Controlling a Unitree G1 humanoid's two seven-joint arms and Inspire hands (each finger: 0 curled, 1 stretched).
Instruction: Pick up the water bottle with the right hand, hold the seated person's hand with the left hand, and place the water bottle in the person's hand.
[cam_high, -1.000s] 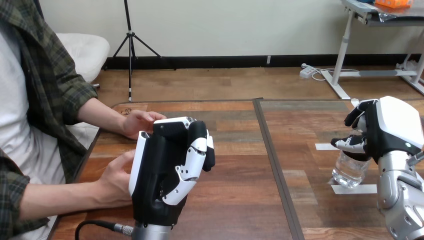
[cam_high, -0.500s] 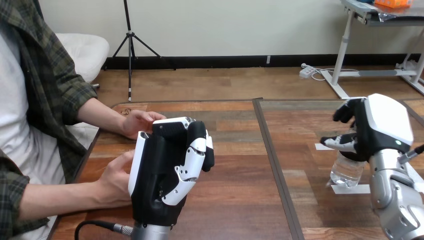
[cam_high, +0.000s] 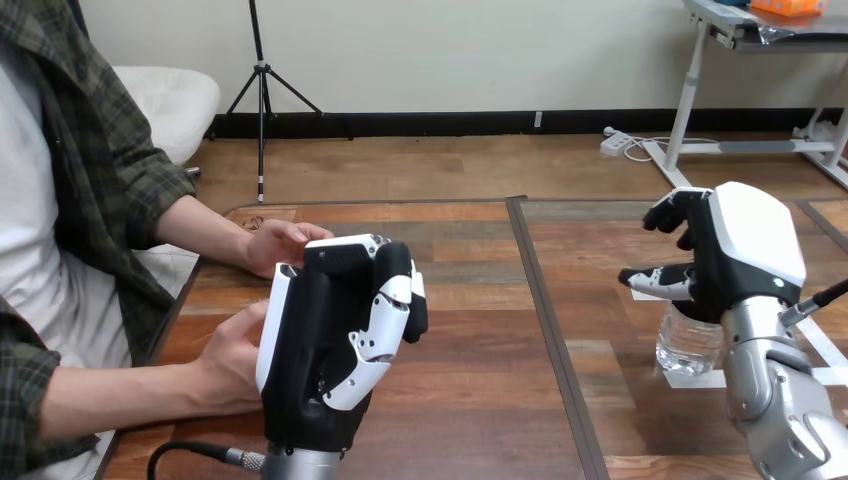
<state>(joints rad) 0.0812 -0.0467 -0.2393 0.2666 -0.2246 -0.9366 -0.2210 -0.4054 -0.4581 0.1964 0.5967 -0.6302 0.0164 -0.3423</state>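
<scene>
A clear water bottle (cam_high: 688, 345) stands at the right of the wooden table (cam_high: 470, 400), on a white tape mark (cam_high: 705, 380). My right hand (cam_high: 735, 255) covers its top, fingers partly open. My left hand (cam_high: 320, 350) is raised at the centre left, palm facing right, fingers loosely bent and holding nothing. Just behind its back, at the left, is one of the person's hands (cam_high: 232, 355); whether they touch I cannot tell. The person's other hand (cam_high: 280, 243) rests on the table farther back.
A dark seam (cam_high: 545, 300) runs front to back down the table's middle. More white tape strips (cam_high: 645, 294) lie near the bottle. The person's forearms come in from the left edge.
My right hand has moved left and slightly up, and the bottle has shifted left with it. My left hand and the person's hands have stayed put.
</scene>
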